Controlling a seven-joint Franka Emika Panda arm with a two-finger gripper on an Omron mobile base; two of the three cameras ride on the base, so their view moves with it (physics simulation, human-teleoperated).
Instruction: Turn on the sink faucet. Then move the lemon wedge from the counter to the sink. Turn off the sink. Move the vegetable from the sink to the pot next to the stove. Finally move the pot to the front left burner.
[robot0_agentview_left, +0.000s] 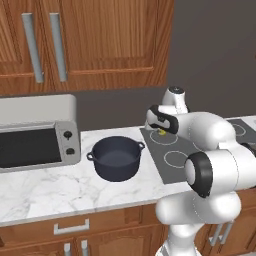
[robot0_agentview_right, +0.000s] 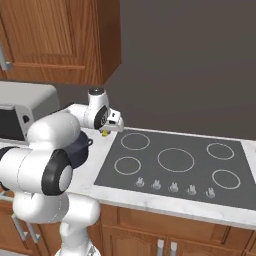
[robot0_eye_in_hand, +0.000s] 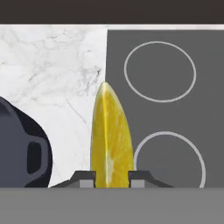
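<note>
Pinching the lemon wedge (robot0_eye_in_hand: 111, 135) between its two fingertips, the gripper (robot0_eye_in_hand: 112, 178) is carrying the fruit above the seam where the counter (robot0_eye_in_hand: 52, 65) meets the stove (robot0_eye_in_hand: 175, 109); in the hand view the wedge is standing on end, yellow flesh facing the camera, with the fingers pressing on its lower flanks. From the left base view the wedge (robot0_agentview_left: 162, 133) is showing as a small yellow spot under the hand, just over the far-left corner of the cooktop (robot0_agentview_left: 172, 150); from the right base view it (robot0_agentview_right: 104, 133) is hanging beside the stove's (robot0_agentview_right: 175, 160) left edge.

The pot (robot0_agentview_left: 116, 157) is sitting on the marble just beside that edge — open, dark, and directly below the likely path; its handle (robot0_eye_in_hand: 34, 157) is peeking in at the left of the hand view. A toaster oven (robot0_agentview_left: 37, 135) is standing further left.

Judging by the layout, the wedge is being taken to the pot. Doing this well means keeping the grip steady and centring over the pot's mouth before lowering; releasing low — inside the rim, not above it — should stop the slippery wedge from bouncing out or catching on the handle.
</note>
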